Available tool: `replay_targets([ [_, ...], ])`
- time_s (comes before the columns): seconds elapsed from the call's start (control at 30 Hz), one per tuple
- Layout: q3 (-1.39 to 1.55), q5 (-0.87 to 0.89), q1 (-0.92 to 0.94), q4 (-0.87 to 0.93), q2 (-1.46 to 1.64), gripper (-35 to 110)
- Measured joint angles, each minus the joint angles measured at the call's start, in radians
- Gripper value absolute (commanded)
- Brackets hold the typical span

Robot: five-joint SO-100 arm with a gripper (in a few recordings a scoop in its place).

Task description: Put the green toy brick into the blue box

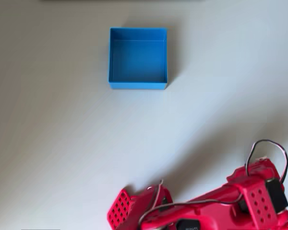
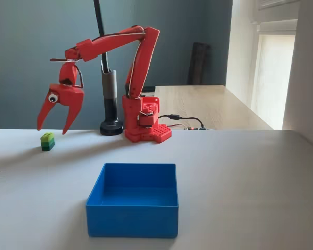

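Green toy brick [image 2: 47,141] on the table [image 2: 250,182], under the gripper [image 2: 53,128].
Jaws partly open just above it, apart; blue box [image 2: 132,214] sits nearer the camera.

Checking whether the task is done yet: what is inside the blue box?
Nothing: the blue box shows a bare blue bottom in both views. The green toy brick sits on the table, outside it, below the open tool.

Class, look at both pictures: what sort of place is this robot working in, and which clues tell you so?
Probably a home or office room, not a factory: a plain white table, a wooden desk behind it, and a blind-covered window. The red arm's gripper hangs above a green toy brick.
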Motion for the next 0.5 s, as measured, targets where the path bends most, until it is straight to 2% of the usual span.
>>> replay_targets([
  [0.23,-0.028,-0.026,0.046,0.0,-0.005,27],
  [0.5,-0.16,-0.017,0.055,0.0,-0.183,24],
])
